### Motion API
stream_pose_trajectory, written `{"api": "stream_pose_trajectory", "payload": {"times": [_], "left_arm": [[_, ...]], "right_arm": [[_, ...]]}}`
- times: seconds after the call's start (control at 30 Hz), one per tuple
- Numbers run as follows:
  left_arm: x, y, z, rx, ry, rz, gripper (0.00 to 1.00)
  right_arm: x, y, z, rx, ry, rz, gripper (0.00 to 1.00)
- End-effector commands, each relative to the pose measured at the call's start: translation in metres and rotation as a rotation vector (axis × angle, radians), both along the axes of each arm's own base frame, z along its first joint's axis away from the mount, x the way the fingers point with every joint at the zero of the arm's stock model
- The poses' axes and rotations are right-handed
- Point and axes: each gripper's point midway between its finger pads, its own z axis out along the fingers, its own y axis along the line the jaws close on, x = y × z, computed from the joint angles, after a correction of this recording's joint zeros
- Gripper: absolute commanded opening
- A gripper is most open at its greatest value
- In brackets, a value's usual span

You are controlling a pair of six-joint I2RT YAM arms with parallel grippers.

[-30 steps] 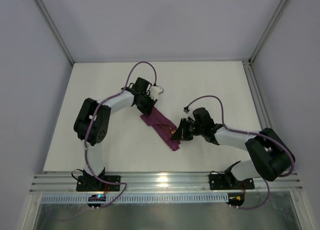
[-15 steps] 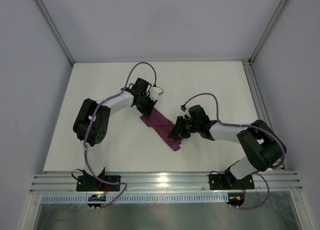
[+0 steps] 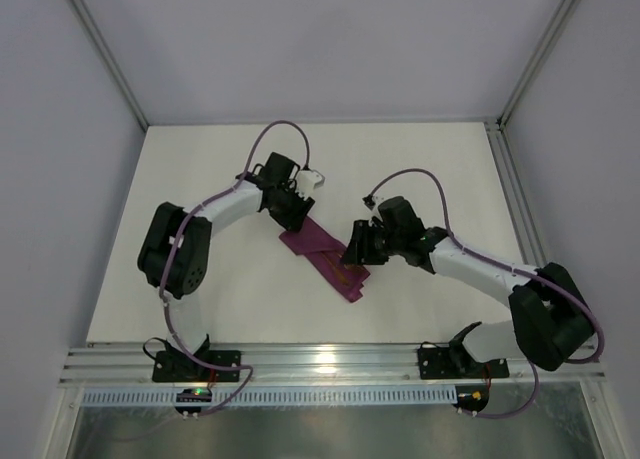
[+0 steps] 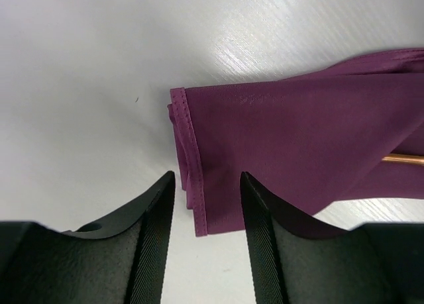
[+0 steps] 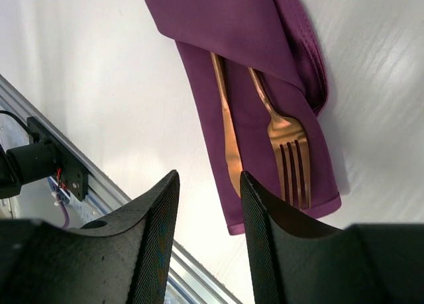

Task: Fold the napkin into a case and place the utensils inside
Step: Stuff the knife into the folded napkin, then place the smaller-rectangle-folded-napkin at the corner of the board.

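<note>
right arm: has lifted a little, still over the lower end of the case (image 3: 322,252); elbow has swung out wider.
right gripper (image 5: 209,177): now clear of the cloth, jaws apart, nothing between them.
left arm: hardly moved; shoulder link has leaned a little toward 9 o'clock.
left gripper (image 4: 207,177): over the case's upper end, jaws apart. The hemmed edge shows in the gap below them and does not look pinched.
meaning: both tools appear to have let go. The fold is made and the utensils are in, so the task reads as near done, with the left gripper about to close again.
case location: mid table (image 3: 450,169), lying flat between the two grippers.
case axis: a narrow strip, its long axis running roughly 10–11 o'clock to 4–5 o'clock in the top view.
fork (image 5: 286,135): handle tucked under the folded flap, tines out and pointing at the 4–5 o'clock end, toward the near rail (image 3: 320,359).
knife (image 5: 226,132): just beside the fork and near parallel, not touching it. Blade tip points the same way, handle under the flap.
risk: the working ends lie uncovered on the lower layer, so a nudge could slide them out.
</note>
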Motion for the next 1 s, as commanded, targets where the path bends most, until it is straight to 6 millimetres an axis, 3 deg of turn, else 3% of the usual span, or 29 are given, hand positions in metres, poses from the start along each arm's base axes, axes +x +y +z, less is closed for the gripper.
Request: {"api": "stream_pose_trajectory", "payload": {"times": [0.0,0.07,0.17,0.27,0.47,0.67,0.97], "left_arm": [[0.013,0.003,0.051,-0.058,-0.119,0.023,0.47],[0.020,-0.001,0.066,-0.091,-0.167,0.015,0.51],[0.030,-0.013,0.063,-0.111,-0.138,-0.015,0.55],[0.020,-0.016,0.030,-0.080,0.017,-0.026,0.54],[0.018,-0.016,0.002,-0.046,0.097,-0.052,0.53],[0.015,-0.015,-0.008,-0.026,0.133,-0.053,0.43],[0.022,-0.018,-0.019,-0.038,0.151,0.033,0.09]], "right_arm": [[0.004,-0.010,0.032,-0.047,-0.100,0.014,0.47],[0.004,-0.016,0.044,-0.058,-0.141,0.005,0.47],[-0.001,-0.027,0.051,-0.080,-0.175,-0.001,0.47],[-0.007,-0.035,0.054,-0.087,-0.187,-0.015,0.47],[-0.015,-0.045,0.050,-0.088,-0.191,-0.029,0.47],[-0.018,-0.051,0.047,-0.095,-0.185,-0.040,0.47],[-0.022,-0.060,0.047,-0.098,-0.196,-0.071,0.46]]}}
